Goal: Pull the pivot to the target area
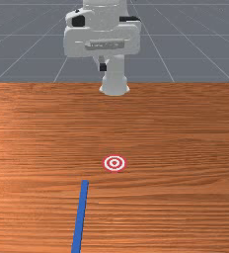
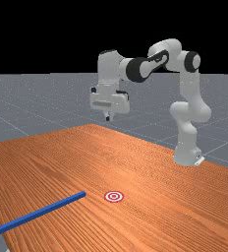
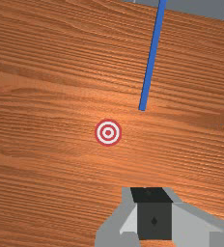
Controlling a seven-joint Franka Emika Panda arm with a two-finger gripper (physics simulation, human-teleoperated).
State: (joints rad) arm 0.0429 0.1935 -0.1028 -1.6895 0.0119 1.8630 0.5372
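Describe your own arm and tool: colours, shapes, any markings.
My arm is mostly white, built of smooth, rounded segments with black round parts at some of the joints. The tool has a wide white housing with rounded corners, a grey strip across its face and black pieces near the top. Its tip is black and dark grey, with a small dark diamond mark.

In the front view, a long, straight blue bar (image 1: 80, 217) lies flat, running toward six o'clock. A round red-and-white bullseye target (image 1: 114, 163) lies near its upper end, at two o'clock, apart.
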